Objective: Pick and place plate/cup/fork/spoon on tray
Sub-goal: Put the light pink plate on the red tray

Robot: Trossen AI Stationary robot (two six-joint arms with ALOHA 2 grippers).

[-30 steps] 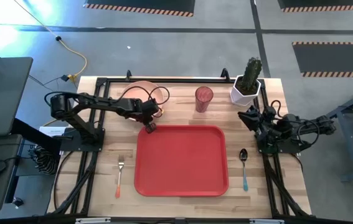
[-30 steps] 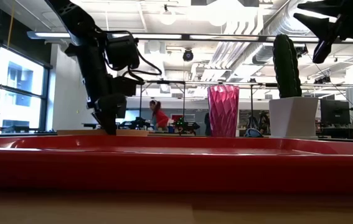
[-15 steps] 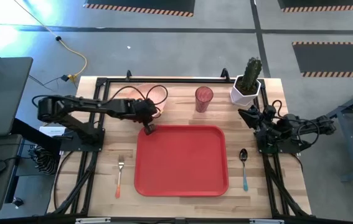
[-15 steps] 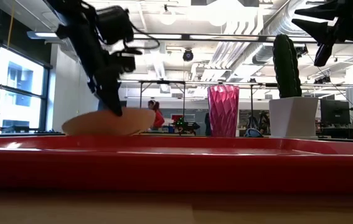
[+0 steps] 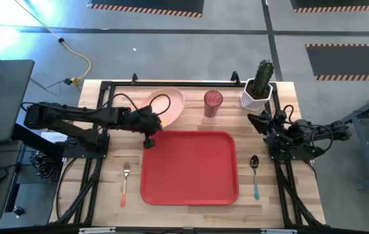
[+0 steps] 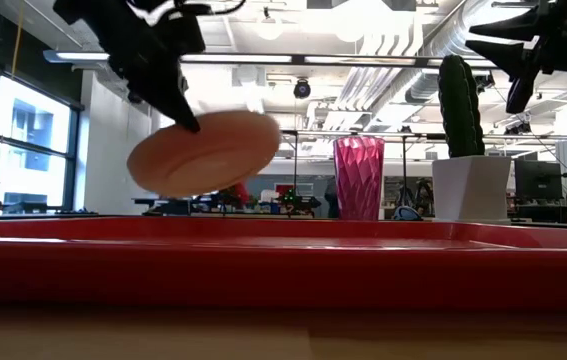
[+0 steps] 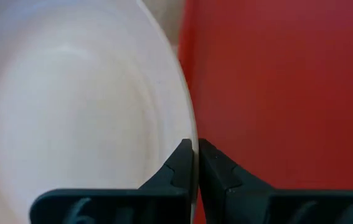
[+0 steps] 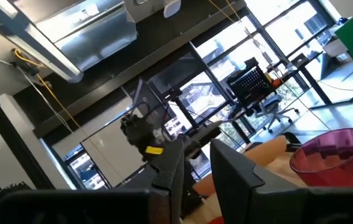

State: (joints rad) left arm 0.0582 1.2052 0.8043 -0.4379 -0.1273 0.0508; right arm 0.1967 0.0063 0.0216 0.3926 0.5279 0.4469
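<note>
The plate (image 5: 166, 105) is pinched at its rim by the left gripper (image 5: 149, 132), whose fingers (image 7: 179, 168) are pressed onto the edge from both sides. In the low view the plate (image 6: 203, 152) is seen lifted clear of the table (image 5: 103, 186) and tilted, with its far side lower. From above, it is located just beyond the far left corner of the tray (image 5: 189, 167), near the cup (image 5: 213, 103). The fork (image 5: 125, 182) is laid on the table to the left of the tray, and the spoon (image 5: 255, 175) to its right. The right gripper (image 5: 260, 121) is held above the table near the cactus pot (image 5: 257, 95), with its fingers (image 8: 176, 163) slightly apart and nothing held between them.
</note>
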